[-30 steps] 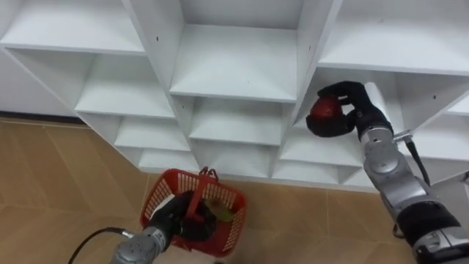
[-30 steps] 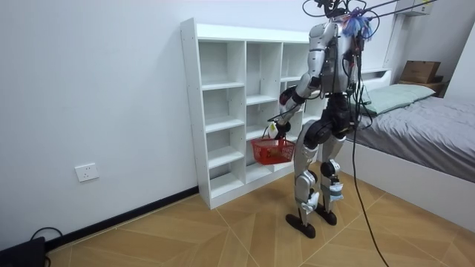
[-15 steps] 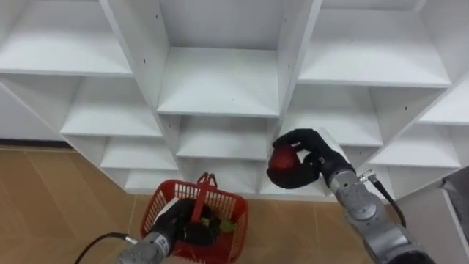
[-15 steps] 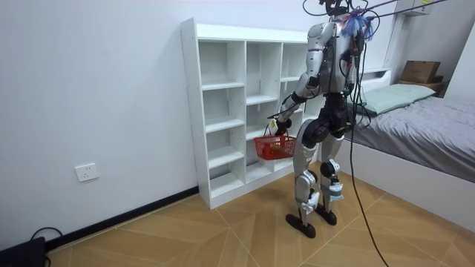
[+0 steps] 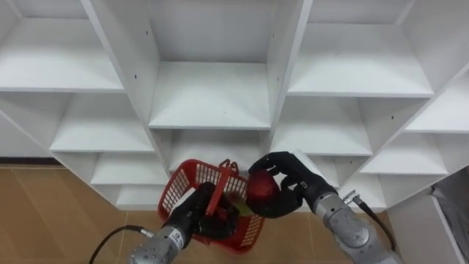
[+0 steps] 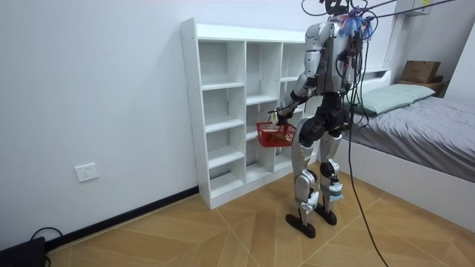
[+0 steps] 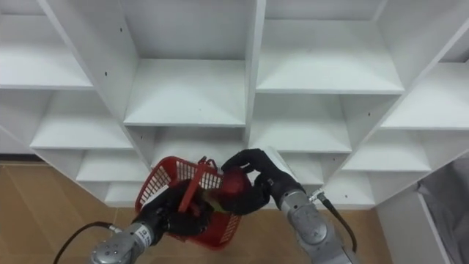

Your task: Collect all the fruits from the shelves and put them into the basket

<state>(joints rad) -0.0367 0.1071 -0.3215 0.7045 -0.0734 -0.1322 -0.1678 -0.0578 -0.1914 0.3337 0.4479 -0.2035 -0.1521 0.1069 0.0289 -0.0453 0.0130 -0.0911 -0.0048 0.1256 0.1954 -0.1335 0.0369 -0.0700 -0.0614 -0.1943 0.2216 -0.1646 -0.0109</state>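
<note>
You stand facing the white shelf unit (image 5: pixel 209 95). Your left robot hand (image 5: pixel 192 216) is curled round the handle of the red basket (image 5: pixel 176 194), holding it up before the lower shelves. Your right robot hand (image 5: pixel 293 183) is wrapped round a red fruit (image 5: pixel 261 189) just above the basket's right rim. The basket's opening lies to its left and slightly below, so the drop likely needs only a short move left.
</note>
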